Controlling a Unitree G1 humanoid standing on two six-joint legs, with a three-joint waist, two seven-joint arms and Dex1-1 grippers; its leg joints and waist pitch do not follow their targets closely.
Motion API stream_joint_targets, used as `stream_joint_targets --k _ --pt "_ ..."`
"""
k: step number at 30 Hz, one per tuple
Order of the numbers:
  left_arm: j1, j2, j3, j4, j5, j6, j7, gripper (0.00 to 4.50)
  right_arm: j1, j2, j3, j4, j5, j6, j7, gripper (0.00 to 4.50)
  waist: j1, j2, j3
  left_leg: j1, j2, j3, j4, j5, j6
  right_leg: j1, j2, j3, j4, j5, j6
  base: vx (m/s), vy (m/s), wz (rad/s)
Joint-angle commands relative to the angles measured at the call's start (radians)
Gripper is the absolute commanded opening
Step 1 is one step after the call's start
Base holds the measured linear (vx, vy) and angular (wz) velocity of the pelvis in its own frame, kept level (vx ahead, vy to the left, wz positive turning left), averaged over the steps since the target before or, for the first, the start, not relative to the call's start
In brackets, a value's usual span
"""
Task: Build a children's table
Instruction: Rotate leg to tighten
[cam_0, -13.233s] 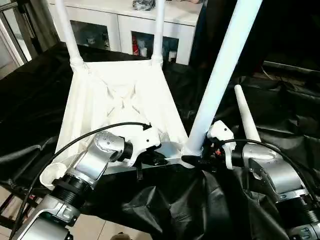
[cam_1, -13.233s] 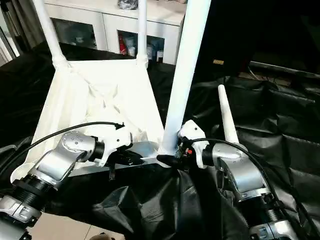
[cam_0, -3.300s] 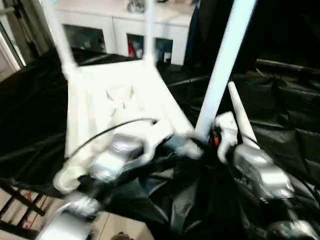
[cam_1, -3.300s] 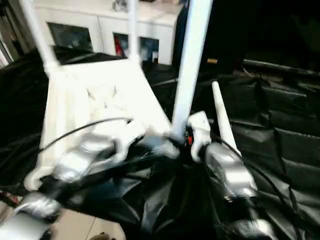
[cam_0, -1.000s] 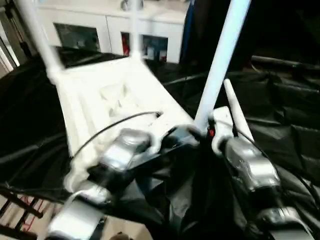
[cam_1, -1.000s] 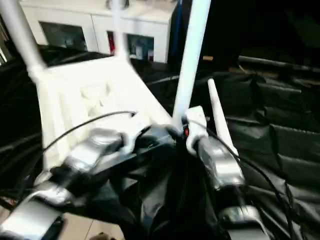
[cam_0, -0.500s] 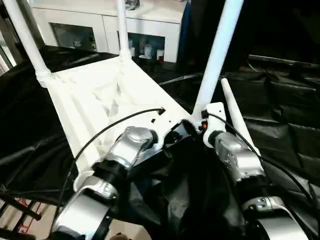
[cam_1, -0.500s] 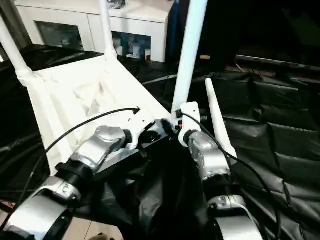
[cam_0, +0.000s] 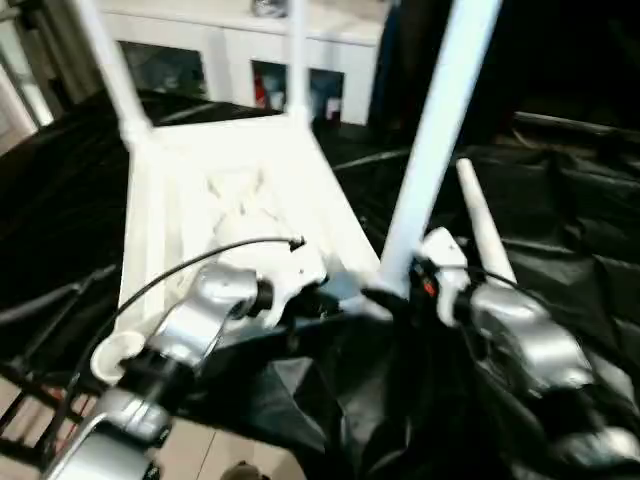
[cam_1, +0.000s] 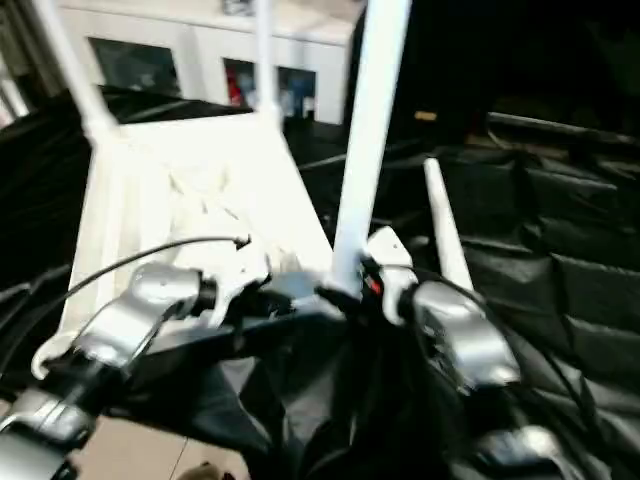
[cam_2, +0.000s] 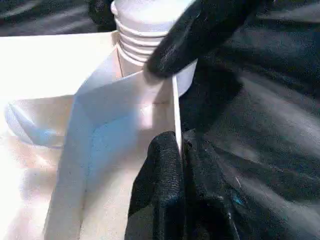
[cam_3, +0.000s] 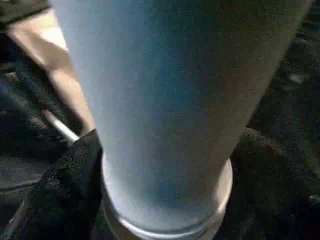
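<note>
The children's table lies upside down on the black cloth, its white ribbed tabletop (cam_0: 230, 190) facing up. Two white legs (cam_0: 110, 70) (cam_0: 297, 60) stand in the far corners. A third leg (cam_0: 430, 150) stands in the near right socket. My right gripper (cam_0: 385, 295) is open around that leg's base (cam_3: 170, 100), with one black finger (cam_3: 70, 180) close beside it. My left gripper (cam_2: 177, 145) is shut on the tabletop's thin near rim (cam_2: 115, 100), right next to that socket. A fourth leg (cam_0: 480, 225) lies loose on the cloth behind my right arm. The near left socket (cam_0: 112, 355) holds no leg.
A white cabinet (cam_0: 220, 40) with glass doors stands behind the work table. The crumpled black cloth (cam_0: 560, 200) covers the table to the right and hangs over the near edge. Bare floor (cam_0: 200, 450) shows below the near left corner.
The whole picture has swung between frames, so the camera has moved. Both grippers have stayed at the near right corner of the tabletop, and the third leg still stands in its socket.
</note>
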Motion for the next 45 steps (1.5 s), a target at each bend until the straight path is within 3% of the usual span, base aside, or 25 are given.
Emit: stream_joint_targets --k 1,6,9,10,14,20,25,33,34,37,38,39,41,42,44,45 --pt "0.001 0.004 -0.011 -0.084 -0.056 -0.019 -0.068 0.0 0.023 -0.044 0.005 -0.072 0.03 0.025 0.073 3.96 0.0 -0.009 -0.059 0.009 0.034 -0.004 -0.069 -0.221 0.041 0.054 -0.061 0.056 -0.073 -0.217 -0.166 0.0 0.0 0.0" --pt "0.024 0.038 -0.014 -0.126 -0.076 -0.01 -0.108 0.0 0.052 -0.069 0.005 -0.109 0.058 0.026 0.123 3.96 -0.002 -0.01 -0.057 0.01 0.032 -0.005 -0.071 -0.252 0.029 0.05 -0.064 0.055 -0.082 -0.296 -0.151 0.0 0.0 0.0" --pt "0.031 0.043 -0.019 -0.138 -0.076 -0.002 -0.114 0.0 0.059 -0.076 0.021 -0.115 0.054 0.03 0.133 3.96 -0.003 -0.009 -0.058 0.011 0.033 -0.005 -0.071 -0.247 0.024 0.049 -0.062 0.054 -0.081 -0.286 -0.155 0.0 0.0 0.0" --pt "0.033 0.044 -0.02 -0.14 -0.075 -0.001 -0.115 0.0 0.062 -0.077 0.026 -0.117 0.05 0.03 0.135 3.69 -0.002 -0.009 -0.058 0.01 0.032 -0.005 -0.07 -0.241 0.024 0.049 -0.061 0.054 -0.079 -0.274 -0.158 0.0 0.0 0.0" --pt "0.036 0.048 -0.022 -0.149 -0.075 0.007 -0.12 0.0 0.072 -0.078 0.031 -0.132 0.057 0.049 0.129 3.39 -0.002 -0.009 -0.06 0.008 0.03 -0.005 -0.068 -0.22 0.029 0.051 -0.06 0.054 -0.075 -0.237 -0.166 0.0 0.0 0.0" --pt "0.039 0.054 -0.024 -0.155 -0.074 0.013 -0.118 0.0 0.088 -0.082 0.036 -0.147 0.058 0.056 0.139 2.87 -0.001 -0.009 -0.06 0.01 0.031 -0.005 -0.068 -0.228 0.026 0.052 -0.06 0.054 -0.076 -0.25 -0.162 0.0 0.0 0.0" --pt "0.038 0.045 -0.02 -0.145 -0.073 0.015 -0.103 0.0 0.099 -0.052 0.017 -0.147 0.065 0.069 0.081 2.75 -0.001 -0.009 -0.06 0.01 0.03 -0.005 -0.067 -0.226 0.024 0.051 -0.06 0.054 -0.077 -0.253 -0.16 0.0 0.0 0.0" --pt "-0.029 -0.07 0.02 -0.054 -0.031 0.08 0.105 0.0 0.073 0.093 -0.012 -0.049 -0.023 0.095 -0.22 2.72 -0.02 -0.01 -0.059 0.007 0.026 -0.009 -0.071 -0.251 -0.008 0.05 -0.061 0.051 -0.082 -0.316 -0.137 0.0 0.0 0.0" --pt "-0.053 -0.104 0.025 -0.024 -0.014 0.093 0.165 0.0 0.054 0.132 -0.025 -0.016 -0.033 0.104 -0.297 2.72 -0.024 -0.006 -0.059 0.01 0.024 -0.008 -0.07 -0.258 -0.01 0.049 -0.061 0.051 -0.086 -0.324 -0.137 0.0 0.0 0.0" --pt "-0.131 -0.225 0.054 0.075 0.012 0.14 0.356 0.0 -0.025 0.247 -0.08 0.098 -0.046 0.144 -0.522 2.72 -0.036 -0.009 -0.058 0.01 0.019 -0.004 -0.068 -0.254 -0.015 0.045 -0.058 0.053 -0.087 -0.327 -0.137 0.0 0.0 0.0" --pt "-0.139 -0.237 0.056 0.085 0.013 0.144 0.372 0.0 -0.033 0.258 -0.086 0.109 -0.047 0.149 -0.543 2.72 -0.036 -0.008 -0.059 0.011 0.02 -0.008 -0.069 -0.263 -0.024 0.047 -0.061 0.05 -0.091 -0.354 -0.135 0.0 0.0 0.0" --pt "-0.154 -0.263 0.061 0.102 0.016 0.15 0.407 0.0 -0.051 0.276 -0.091 0.135 -0.056 0.144 -0.579 2.72 -0.033 -0.006 -0.062 0.006 0.021 -0.011 -0.068 -0.235 -0.024 0.055 -0.063 0.049 -0.086 -0.325 -0.131 0.0 0.0 0.0" --pt "-0.173 -0.307 0.053 0.122 0.024 0.144 0.436 0.0 -0.078 0.308 -0.088 0.169 -0.056 0.111 -0.596 2.72 -0.035 -0.007 -0.065 0.006 0.021 -0.008 -0.065 -0.216 -0.014 0.053 -0.059 0.052 -0.082 -0.255 -0.14 0.0 0.0 0.0" --pt "-0.173 -0.318 0.044 0.121 0.025 0.132 0.428 0.0 -0.087 0.323 -0.088 0.172 -0.05 0.106 -0.592 3.28 -0.031 -0.004 -0.069 0.004 0.019 -0.007 -0.062 -0.188 -0.003 0.057 -0.059 0.052 -0.076 -0.197 -0.15 0.0 0.0 0.0" --pt "-0.161 -0.315 0.03 0.102 0.021 0.122 0.396 0.0 -0.095 0.336 -0.088 0.168 -0.041 0.105 -0.576 3.42 -0.03 -0.005 -0.071 0.003 0.018 -0.004 -0.058 -0.132 0.023 0.061 -0.055 0.052 -0.064 -0.085 -0.177 0.0 0.0 0.0" --pt "-0.155 -0.311 0.026 0.094 0.021 0.119 0.382 0.0 -0.098 0.337 -0.085 0.167 -0.041 0.103 -0.571 3.48 -0.03 -0.006 -0.071 0.001 0.017 -0.004 -0.058 -0.125 0.029 0.062 -0.055 0.051 -0.063 -0.071 -0.182 0.0 0.0 0.0"
